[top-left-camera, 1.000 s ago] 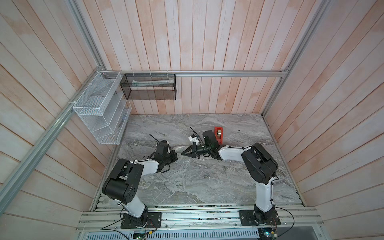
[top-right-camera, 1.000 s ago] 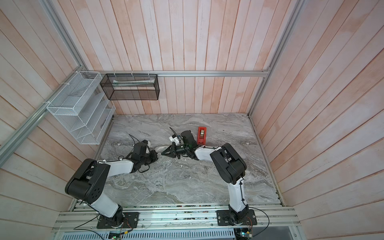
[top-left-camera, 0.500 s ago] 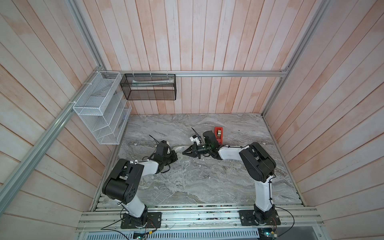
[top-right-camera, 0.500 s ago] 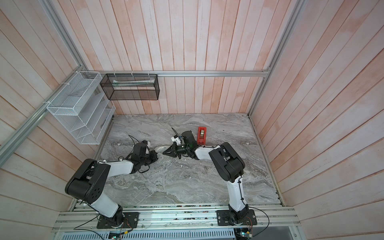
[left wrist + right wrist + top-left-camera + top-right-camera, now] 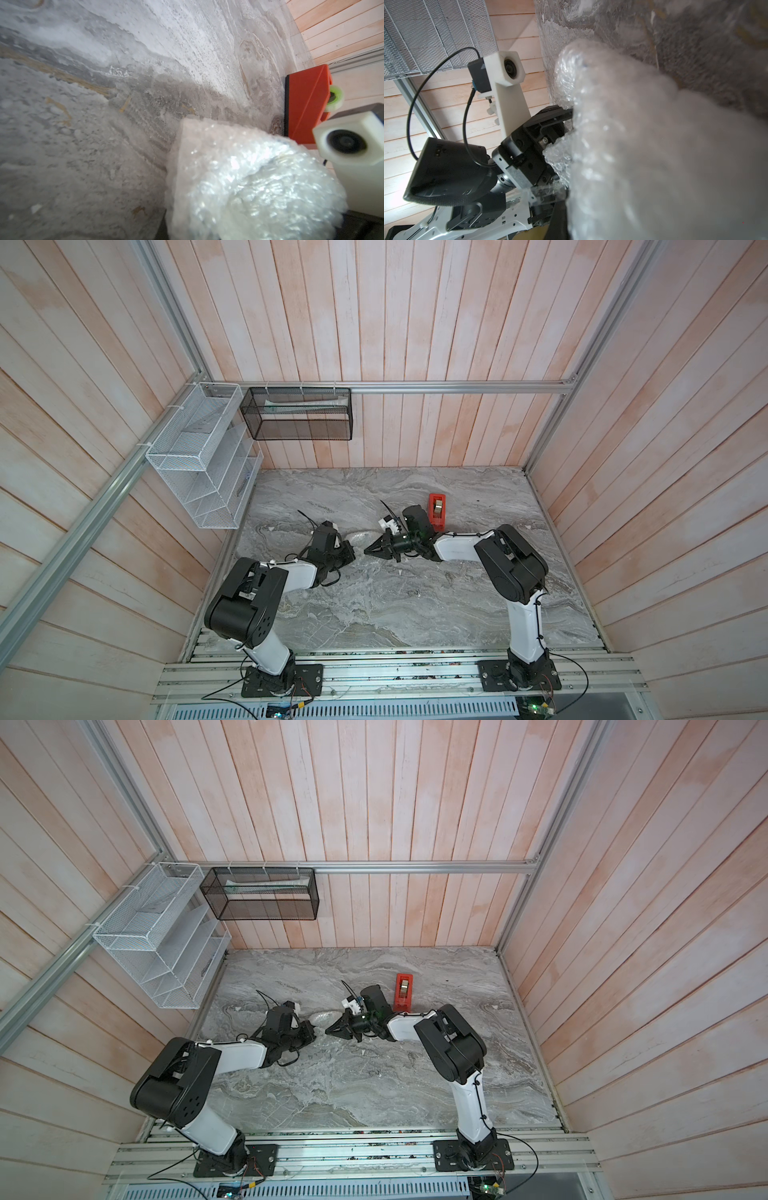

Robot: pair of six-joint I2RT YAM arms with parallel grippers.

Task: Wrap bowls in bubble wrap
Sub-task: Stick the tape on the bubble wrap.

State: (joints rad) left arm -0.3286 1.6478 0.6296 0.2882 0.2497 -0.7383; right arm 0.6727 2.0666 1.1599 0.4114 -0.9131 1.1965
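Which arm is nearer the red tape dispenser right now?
Right. The right arm has its wrist beside the tape dispenser; the left arm is farther off, across the bubble wrap from it.

- bubble wrap (image 5: 239, 187): clear, whitish plastic, glossy, bumpy with air cells.
- desk (image 5: 374, 605): grey, veined, stone-like top, matt.
- tape dispenser (image 5: 437, 508): red plastic, smooth and matt.
- walls (image 5: 374, 323): pale, whitewashed wood planks.
- white basket (image 5: 195, 456) and black basket (image 5: 299, 414): painted metal mesh.
- rails (image 5: 457, 386): bare brushed metal.

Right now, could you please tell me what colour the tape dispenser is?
Red; the tape dispenser shows best in the left wrist view.
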